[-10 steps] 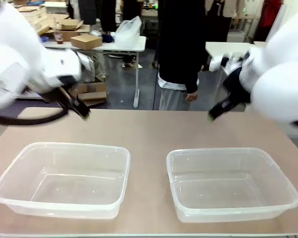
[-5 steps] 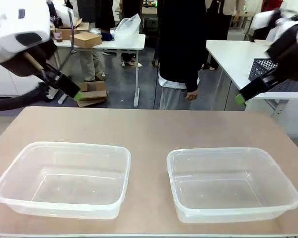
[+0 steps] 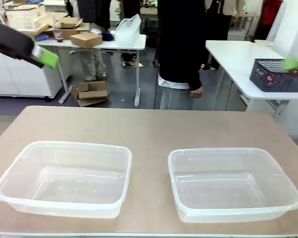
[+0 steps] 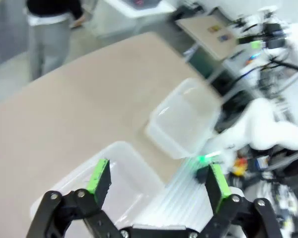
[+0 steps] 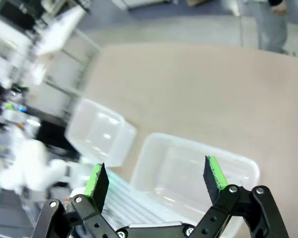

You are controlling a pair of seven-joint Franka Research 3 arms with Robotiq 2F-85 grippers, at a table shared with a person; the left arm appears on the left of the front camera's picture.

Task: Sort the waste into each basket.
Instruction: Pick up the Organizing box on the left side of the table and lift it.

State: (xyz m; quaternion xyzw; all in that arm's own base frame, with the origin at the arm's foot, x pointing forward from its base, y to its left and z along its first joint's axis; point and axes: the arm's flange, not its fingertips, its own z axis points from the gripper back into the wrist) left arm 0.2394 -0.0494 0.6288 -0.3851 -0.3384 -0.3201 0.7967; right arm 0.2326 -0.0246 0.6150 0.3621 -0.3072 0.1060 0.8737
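Just now both arms have swung up and outward off the table (image 3: 149,129): left gripper (image 4: 159,181) toward 10 o'clock, right gripper (image 5: 154,181) toward 3, jaws spread wide, empty. At 7 o'clock the left tub (image 3: 64,146) and at 5 the right tub (image 3: 218,150) hold nothing; sorting likely hasn't begun.

The front camera sits at the near edge of the tabletop (image 3: 149,124) and faces across it toward the person (image 3: 181,44) at the far side, with the left tub (image 3: 64,178) and right tub (image 3: 233,183) close in the foreground. The left wrist camera looks down, tilted, past the left claw (image 4: 158,179) from high above; the right wrist camera does likewise past the right claw (image 5: 155,177). All three views share the tabletop and both tubs.
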